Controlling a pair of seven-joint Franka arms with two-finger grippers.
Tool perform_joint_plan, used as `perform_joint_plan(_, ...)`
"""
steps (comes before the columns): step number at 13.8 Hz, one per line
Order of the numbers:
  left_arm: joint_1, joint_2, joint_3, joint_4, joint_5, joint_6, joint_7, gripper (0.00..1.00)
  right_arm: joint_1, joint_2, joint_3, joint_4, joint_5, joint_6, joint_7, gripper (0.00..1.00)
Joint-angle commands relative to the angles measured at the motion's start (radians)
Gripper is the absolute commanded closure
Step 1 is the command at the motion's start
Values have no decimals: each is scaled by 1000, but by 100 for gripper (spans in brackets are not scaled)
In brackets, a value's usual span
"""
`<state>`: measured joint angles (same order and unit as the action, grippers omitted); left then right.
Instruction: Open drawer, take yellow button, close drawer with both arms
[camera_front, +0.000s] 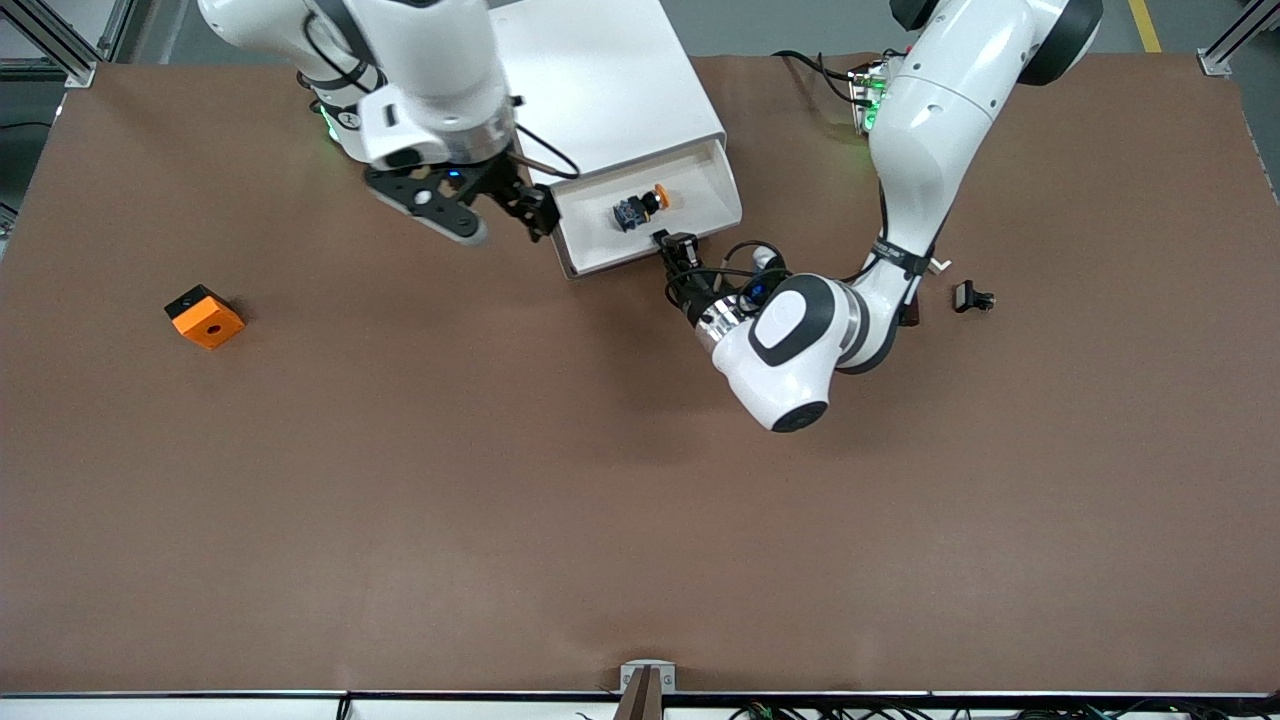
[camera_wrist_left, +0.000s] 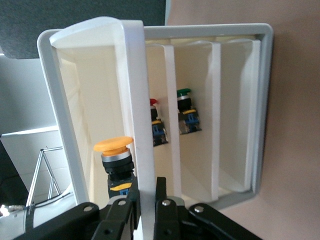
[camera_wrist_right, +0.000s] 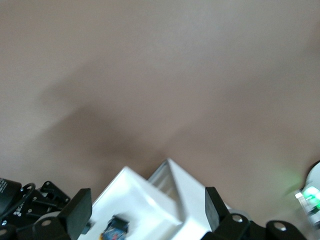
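Front view, for your record: drawer (camera_front: 650, 215) stood pulled out, left gripper (camera_front: 678, 247) clamped on its front, button (camera_front: 640, 208) untaken in the tray, right gripper (camera_front: 530, 210) spread beside it; pickup and closing remained

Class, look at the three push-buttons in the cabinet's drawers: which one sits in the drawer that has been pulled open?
The orange-capped button, in the top drawer that the left gripper grips; the red-capped button and green-capped button sit in closed drawers.
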<state>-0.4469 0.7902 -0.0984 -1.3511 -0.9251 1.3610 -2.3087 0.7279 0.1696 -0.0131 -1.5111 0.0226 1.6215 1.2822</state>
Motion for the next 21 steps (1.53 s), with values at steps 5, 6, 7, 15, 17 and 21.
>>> perform_joint_plan(5,92,17,2,72,-14,52,153,87,142,120,-10,11,7,135,363,0)
perform_joint_plan(6,96,15,3,72,-14,52,169,72,148,140,-10,12,7,156,402,0)
perform_joint_plan(7,96,14,3,73,-14,52,179,45,151,158,-10,14,7,181,440,0)
perform_joint_plan(15,200,0,-1,151,-3,50,320,0,146,246,-11,19,3,267,508,0)
perform_joint_plan(17,232,-2,9,151,-1,50,466,0,153,252,-10,19,6,268,509,0)
perform_joint_plan(21,234,-52,81,155,134,49,604,0,168,278,-10,20,3,268,513,0)
